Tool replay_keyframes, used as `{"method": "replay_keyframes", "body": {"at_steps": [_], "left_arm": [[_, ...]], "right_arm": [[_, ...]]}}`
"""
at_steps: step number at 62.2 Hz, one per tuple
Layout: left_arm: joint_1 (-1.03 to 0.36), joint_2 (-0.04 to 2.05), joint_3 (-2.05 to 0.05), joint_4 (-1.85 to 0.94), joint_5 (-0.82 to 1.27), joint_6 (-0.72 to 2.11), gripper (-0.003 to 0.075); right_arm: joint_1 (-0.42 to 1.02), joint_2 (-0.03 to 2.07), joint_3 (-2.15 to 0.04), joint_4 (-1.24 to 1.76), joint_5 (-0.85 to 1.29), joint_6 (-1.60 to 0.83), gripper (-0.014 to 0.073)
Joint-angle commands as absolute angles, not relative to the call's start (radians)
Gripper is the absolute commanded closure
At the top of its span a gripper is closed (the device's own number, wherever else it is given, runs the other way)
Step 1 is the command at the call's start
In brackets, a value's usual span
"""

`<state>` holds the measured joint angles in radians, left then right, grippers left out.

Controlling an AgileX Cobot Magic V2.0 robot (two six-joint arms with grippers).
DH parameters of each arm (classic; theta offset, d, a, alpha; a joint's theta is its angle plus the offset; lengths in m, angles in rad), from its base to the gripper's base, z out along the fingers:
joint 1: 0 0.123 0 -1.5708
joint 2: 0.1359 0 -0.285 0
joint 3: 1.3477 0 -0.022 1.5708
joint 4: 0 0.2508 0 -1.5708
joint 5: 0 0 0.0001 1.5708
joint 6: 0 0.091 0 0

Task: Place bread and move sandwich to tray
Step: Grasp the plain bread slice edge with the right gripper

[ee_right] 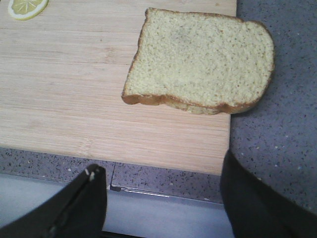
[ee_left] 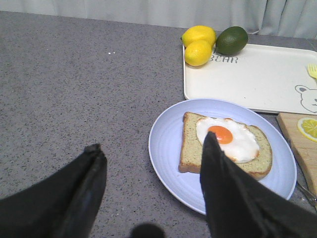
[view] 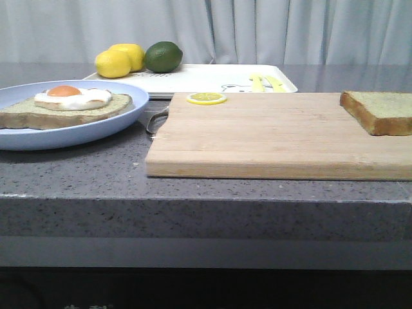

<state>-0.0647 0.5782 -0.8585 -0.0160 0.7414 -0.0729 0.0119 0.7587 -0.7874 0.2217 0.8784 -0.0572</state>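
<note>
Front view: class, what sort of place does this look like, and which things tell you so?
Probably a kitchen-style worktop set up for food preparation. A wooden cutting board lies on a speckled grey counter, a slice of bread rests on the board, and an egg-topped slice sits on a pale blue plate.

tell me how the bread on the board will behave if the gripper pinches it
The bread looks thick and porous, so probably light and squashy under a hard pinch. One edge overhangs the board, which should give a finger room underneath.
</note>
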Motion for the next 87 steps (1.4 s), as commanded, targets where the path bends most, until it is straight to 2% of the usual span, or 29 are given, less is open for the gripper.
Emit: {"method": "replay_keyframes", "body": {"at_steps": [1, 10, 24, 38, 45, 55, 87], "left_arm": [[-0.1, 0.589, -0.891, -0.017, 0.674, -0.074, 0.0345], [-0.168, 0.589, -0.891, -0.011, 0.676, -0.073, 0.0355], [-0.197, 0.589, -0.891, 0.0, 0.718, -0.073, 0.0355], [-0.197, 0.589, -0.891, 0.009, 0.728, -0.073, 0.0355], [-0.197, 0.589, -0.891, 0.009, 0.728, -0.073, 0.0355], [-0.197, 0.589, -0.891, 0.009, 0.728, -0.073, 0.0355], [-0.197, 0.589, -0.891, 0.009, 0.728, -0.073, 0.0355]], "right_arm": [[0.004, 0.768, -0.823, 0.222, 0.815, -0.05, 0.0087], [-0.073, 0.84, -0.867, 0.223, 0.852, -0.034, 0.0087], [-0.307, 1.027, -0.99, 0.299, 0.972, -0.093, 0.0087], [-0.577, 1.231, -1.03, 0.647, 1.105, -0.329, 0.0087], [-0.655, 1.322, -1.03, 0.807, 1.161, -0.455, 0.0087], [-0.674, 1.429, -1.03, 0.955, 1.213, -0.582, 0.0087], [-0.633, 1.596, -1.03, 1.026, 1.22, -0.699, 0.0087]]}}
